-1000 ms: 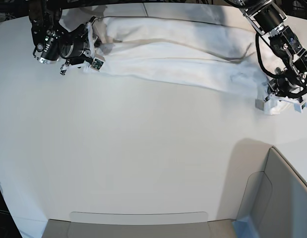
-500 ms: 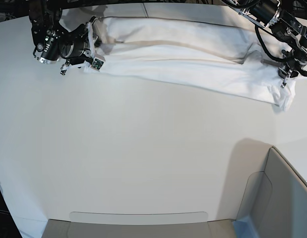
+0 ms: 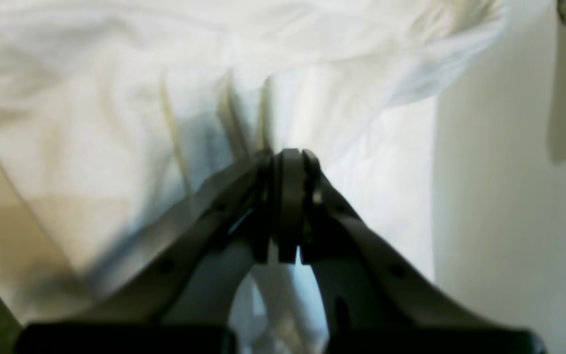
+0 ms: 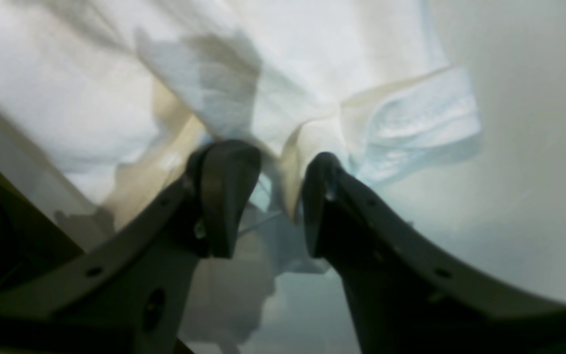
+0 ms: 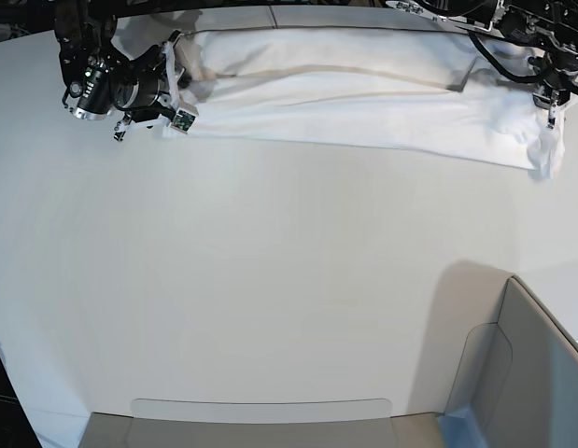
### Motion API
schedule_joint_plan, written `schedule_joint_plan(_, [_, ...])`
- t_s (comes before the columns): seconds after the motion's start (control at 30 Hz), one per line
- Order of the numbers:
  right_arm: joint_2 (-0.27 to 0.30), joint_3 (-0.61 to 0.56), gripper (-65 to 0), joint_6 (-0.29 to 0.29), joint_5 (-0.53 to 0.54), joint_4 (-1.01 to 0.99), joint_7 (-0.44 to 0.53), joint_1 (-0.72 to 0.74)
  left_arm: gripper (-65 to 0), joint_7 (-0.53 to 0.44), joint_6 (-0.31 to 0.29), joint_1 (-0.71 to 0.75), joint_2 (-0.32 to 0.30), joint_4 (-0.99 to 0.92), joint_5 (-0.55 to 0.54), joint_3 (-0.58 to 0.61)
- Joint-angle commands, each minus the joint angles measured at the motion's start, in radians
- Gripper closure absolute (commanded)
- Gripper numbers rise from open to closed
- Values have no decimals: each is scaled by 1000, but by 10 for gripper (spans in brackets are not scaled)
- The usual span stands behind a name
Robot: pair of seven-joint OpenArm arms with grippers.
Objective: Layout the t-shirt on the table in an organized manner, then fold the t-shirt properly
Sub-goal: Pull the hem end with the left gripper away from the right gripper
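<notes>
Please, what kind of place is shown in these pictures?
Probably a robotics lab bench, not a home. A large bare white table carries only one white t-shirt, held by one of two black arms, and grey bin-like panels stand at its near edge.

Left tool [image 5: 551, 117] pinched tight at far right; right tool [image 5: 175, 93] part-open, far left, both arms spread wide.

I count one t-shirt [image 5: 363, 98], one white table [image 5: 270, 280], two grippers, the left gripper [image 5: 553, 117] and the right gripper [image 5: 176, 103], and at least two grey panels [image 5: 522, 373].
</notes>
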Motion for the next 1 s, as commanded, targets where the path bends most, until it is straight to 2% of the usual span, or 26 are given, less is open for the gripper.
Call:
schedule_joint_plan(0.0, [11,2,-216,12,7,14,2,5,-20,-8,-4,-14,-19,22,-16,3])
schedule_joint_plan(0.23, [7,0,-216,12,7,14,2,5,-20,-3,-2,-27,-22,40,-16,75])
schedule_joint_plan(0.37, [11,0,-216,12,7,12,2,5,-20,-3,-1,-17,-9,157,-16,80])
schedule_joint_plan(0.5, [11,0,-216,12,7,12,2,5,0,-31,1,40,35,209,-14,79])
schedule_joint_plan(0.7, [11,0,-216,12,7,12,2,5,0,-48,1,92,103,174,-13,82])
schedule_joint_plan(0.87, [11,0,-216,12,7,12,2,5,0,-43,1,94,116,167,-13,80])
schedule_joint_plan(0.97, [11,0,-216,12,7,12,2,5,0,-41,44,94,116,167,-11,80])
